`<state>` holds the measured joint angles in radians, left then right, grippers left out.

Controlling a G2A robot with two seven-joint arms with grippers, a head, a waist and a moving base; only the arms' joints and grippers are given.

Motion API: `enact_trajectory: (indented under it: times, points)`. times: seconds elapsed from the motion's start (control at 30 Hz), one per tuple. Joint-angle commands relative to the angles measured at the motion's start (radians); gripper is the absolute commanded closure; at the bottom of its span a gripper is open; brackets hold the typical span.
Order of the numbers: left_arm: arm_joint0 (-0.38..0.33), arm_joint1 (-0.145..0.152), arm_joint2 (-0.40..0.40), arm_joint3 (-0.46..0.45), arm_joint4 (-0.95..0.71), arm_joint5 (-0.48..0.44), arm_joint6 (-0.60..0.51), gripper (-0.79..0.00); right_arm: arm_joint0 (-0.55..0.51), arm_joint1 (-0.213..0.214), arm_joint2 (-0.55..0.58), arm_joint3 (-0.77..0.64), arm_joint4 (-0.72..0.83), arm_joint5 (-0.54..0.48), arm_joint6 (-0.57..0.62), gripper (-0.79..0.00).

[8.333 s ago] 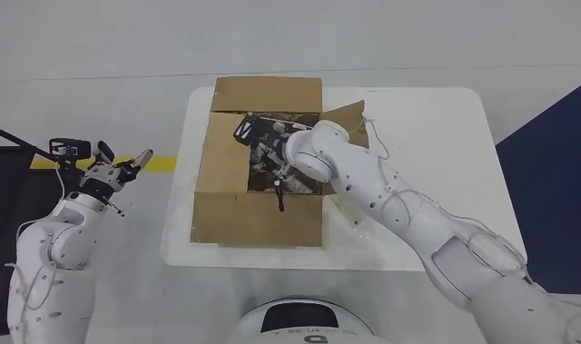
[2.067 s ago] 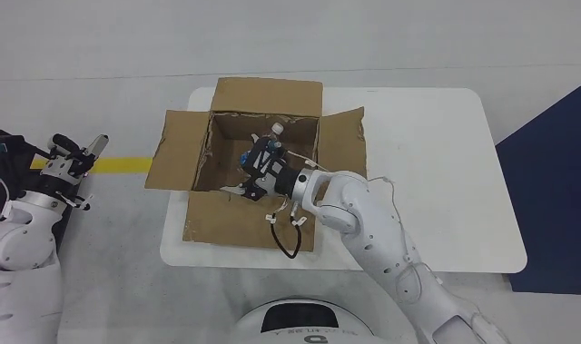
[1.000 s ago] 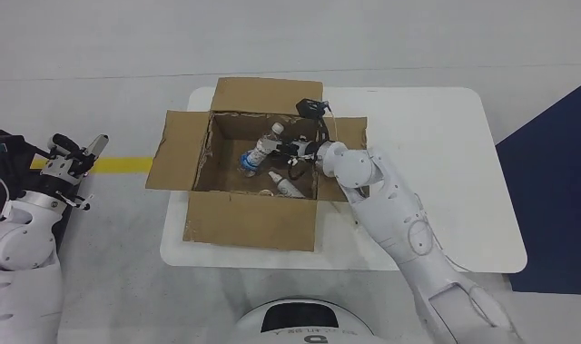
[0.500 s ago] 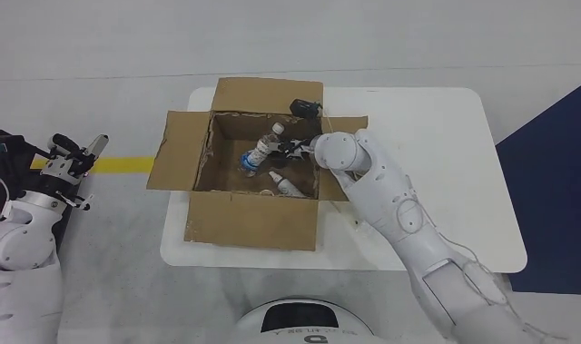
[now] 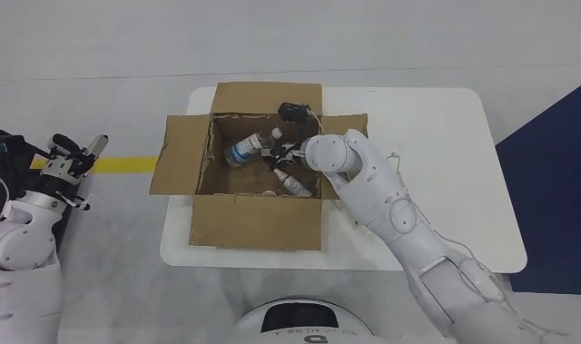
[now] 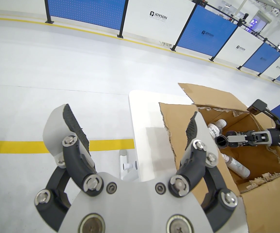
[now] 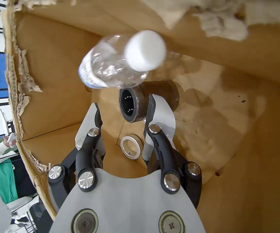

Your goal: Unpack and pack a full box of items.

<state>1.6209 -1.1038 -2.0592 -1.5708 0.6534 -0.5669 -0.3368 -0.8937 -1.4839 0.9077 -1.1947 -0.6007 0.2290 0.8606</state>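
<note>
Presently, we find the right gripper (image 7: pixel 124 112) inside the box (image 5: pixel 254 221), jaws parted and empty, beside a metal cylinder (image 7: pixel 130 105); contact is unconfirmed. The water bottle (image 5: pixel 245 149) lies diagonally in the left-middle of the box. We judge that closing off-centre may skid the cylinder or nudge the bottle. The left gripper (image 6: pixel 130 120) hangs spread wide beyond the table (image 5: pixel 427 162).

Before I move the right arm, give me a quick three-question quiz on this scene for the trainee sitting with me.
1. True or false: the right gripper is inside the cardboard box.
2. The cap of the clear bottle is: A white, B blue, C red.
3. Fill in: the jaws of the left gripper stand ___.
Key: 1 true; 2 A; 3 open.
</note>
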Motion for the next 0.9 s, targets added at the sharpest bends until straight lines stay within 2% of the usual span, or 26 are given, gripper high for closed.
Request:
enact_trajectory:
  times: [0.0, 0.2, 0.43, 0.87]
  points:
    - [0.000, 0.000, 0.000, 0.000, 0.000, 0.000, 0.000, -0.785, -0.004, 0.000, -0.001, -0.004, -0.010, 0.021, -0.003, -0.391]
    - [0.000, 0.000, 0.000, 0.000, 0.000, 0.000, 0.000, -0.785, -0.018, 0.006, 0.016, 0.000, -0.025, 0.070, -0.010, -0.462]
    - [0.000, 0.000, 0.000, 0.000, 0.000, 0.000, 0.000, -0.785, -0.034, 0.007, 0.018, 0.001, -0.011, 0.078, 0.013, -0.391]
    - [0.000, 0.000, 0.000, 0.000, 0.000, 0.000, 0.000, -0.785, -0.037, 0.013, 0.027, -0.022, -0.022, 0.097, 0.030, -0.323]
